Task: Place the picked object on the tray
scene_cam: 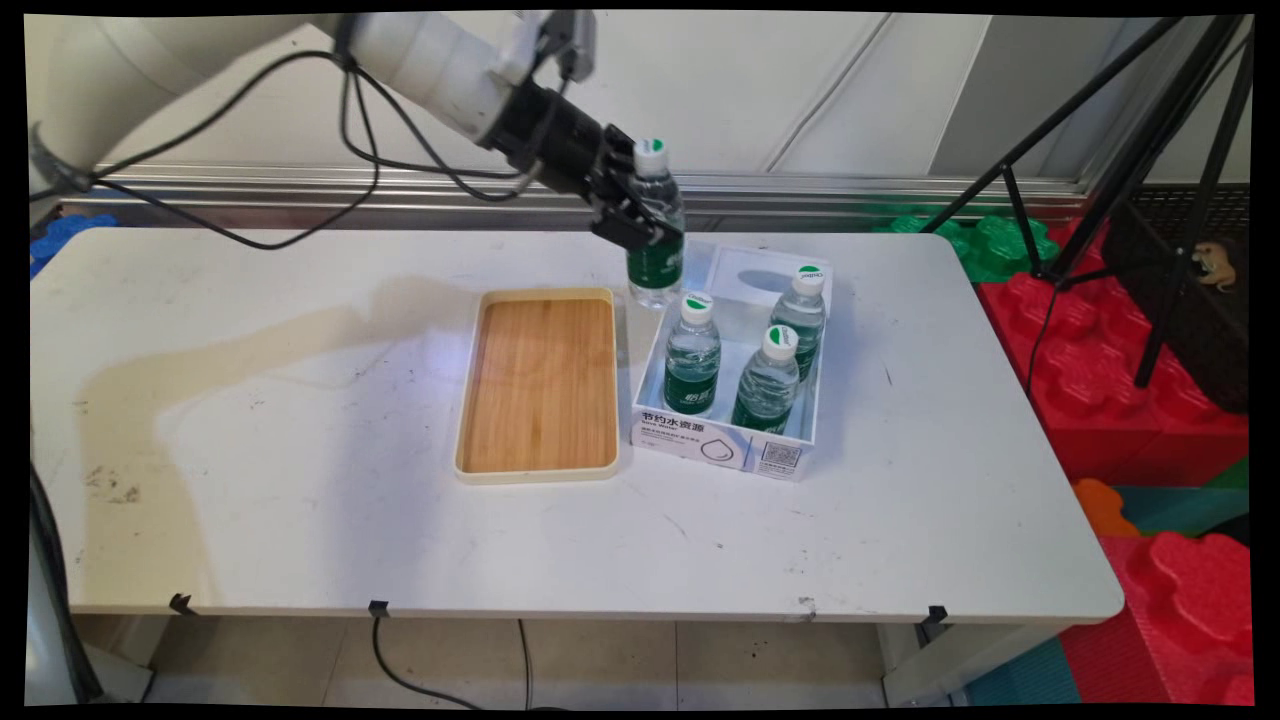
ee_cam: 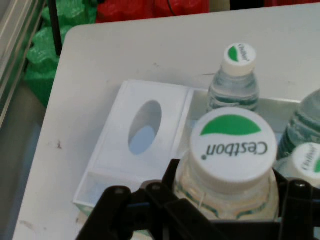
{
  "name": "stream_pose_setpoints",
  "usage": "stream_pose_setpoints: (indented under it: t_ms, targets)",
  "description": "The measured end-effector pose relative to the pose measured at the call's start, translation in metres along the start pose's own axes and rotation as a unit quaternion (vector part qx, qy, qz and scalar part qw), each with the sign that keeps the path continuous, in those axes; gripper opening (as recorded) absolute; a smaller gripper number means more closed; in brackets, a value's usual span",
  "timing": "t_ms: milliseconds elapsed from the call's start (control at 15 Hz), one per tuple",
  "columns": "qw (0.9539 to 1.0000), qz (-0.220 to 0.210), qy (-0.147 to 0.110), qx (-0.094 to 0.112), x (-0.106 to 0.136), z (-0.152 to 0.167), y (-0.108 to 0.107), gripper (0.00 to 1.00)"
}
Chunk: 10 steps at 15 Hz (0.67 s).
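Gripper (scene_cam: 640, 215) clamped round the body of a Cestbon water bottle (scene_cam: 655, 225), held upright in the air just above the far-left corner of the white carton (scene_cam: 735, 440), clear of the table (scene_cam: 300, 480). Could slip or tilt, judging by the thin, squashy plastic and a hold that sits fairly high on the body. Could also clip a cap below if lowered off-line: three more bottles (scene_cam: 692, 355) still standing inside the carton, right under and beside the held one. Folded-back carton flap with its oval cutout (ee_cam: 145, 127) sticking out behind. Bamboo tray (scene_cam: 540, 385) just left of the carton, nothing on it.
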Motion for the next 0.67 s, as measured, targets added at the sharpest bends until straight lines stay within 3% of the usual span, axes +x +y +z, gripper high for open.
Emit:
stream_pose_setpoints:
  t_ms: [667]
  targets:
    - [1.0, -0.006, -0.003, 0.003, -0.018, -0.098, 0.031, 0.0]
